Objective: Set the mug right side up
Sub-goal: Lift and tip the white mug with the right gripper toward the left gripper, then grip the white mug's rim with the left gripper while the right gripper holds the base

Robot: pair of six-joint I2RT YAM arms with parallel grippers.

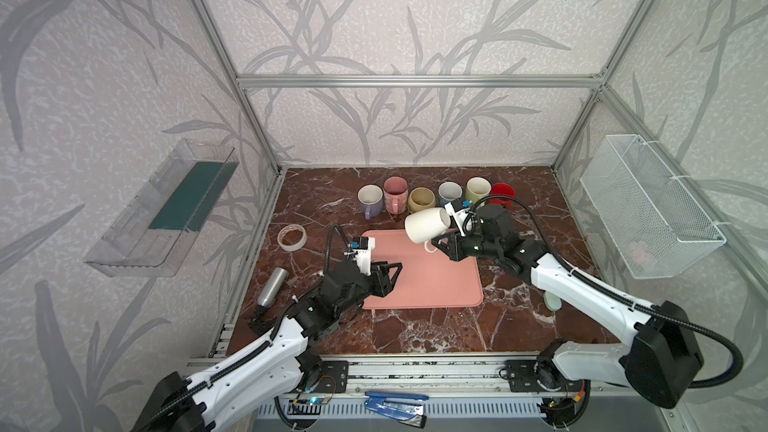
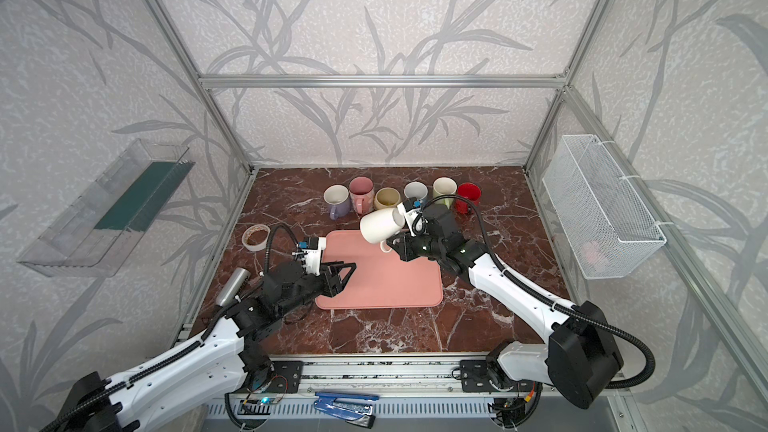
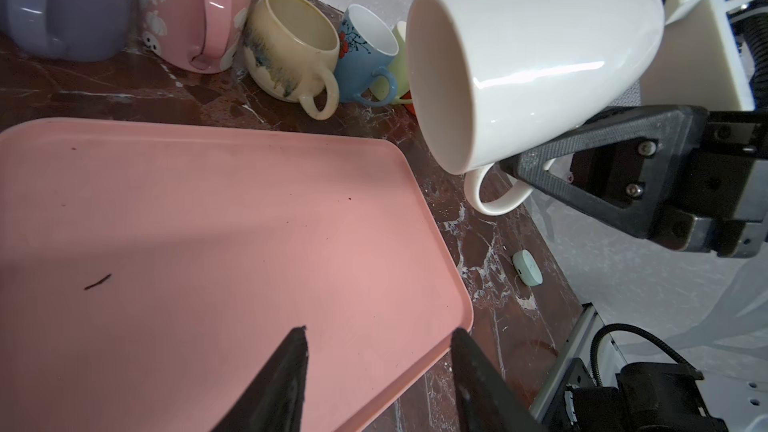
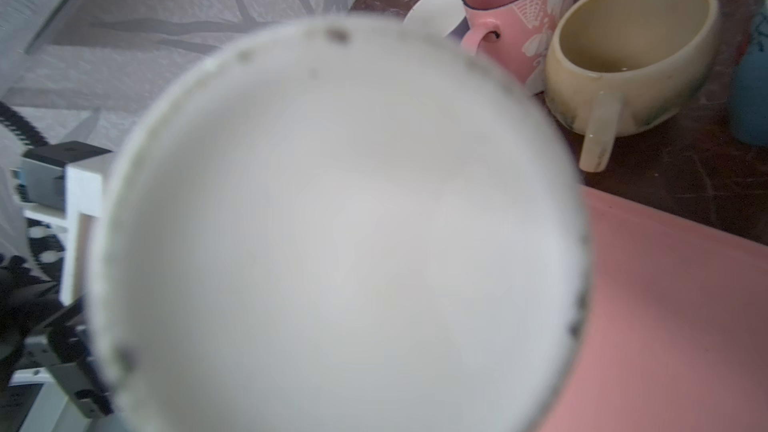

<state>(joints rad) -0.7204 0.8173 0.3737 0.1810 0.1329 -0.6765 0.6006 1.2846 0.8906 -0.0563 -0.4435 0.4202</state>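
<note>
Two grippers: my right gripper (image 1: 435,242) is clamped on the handle of the glossy white ceramic mug (image 1: 428,224). My left gripper (image 1: 392,279) has its jaws apart on nothing, well above the flat pink rectangular tray (image 1: 436,284).
Mug position: in the air above the middle of the tray's far edge, lying roughly sideways, mouth towards the left arm, handle underneath.
Risk, tray rim: if I lower it at that edge, the base could land on the raised rim and leave the mug tilted or tipping.
Risk, back row: the row of six coloured mugs (image 1: 420,199) stands just behind, and a wide wrist roll could knock the nearest ones.
Risk, handle grip: I hold only the thin loop, so I expect the heavy body could swing or slip in the jaws mid-turn.
Basket: the white wire mesh basket (image 1: 648,209) hangs on the right wall. Something faint and pinkish lies inside, and I cannot tell what.
Bin: the clear plastic wall bin (image 1: 137,238) on the left wall holds a dark green panel (image 1: 187,197).
Tray contents: only a few dark specks.
Row mugs: upright, mouths up, and those I can see into look empty.
</note>
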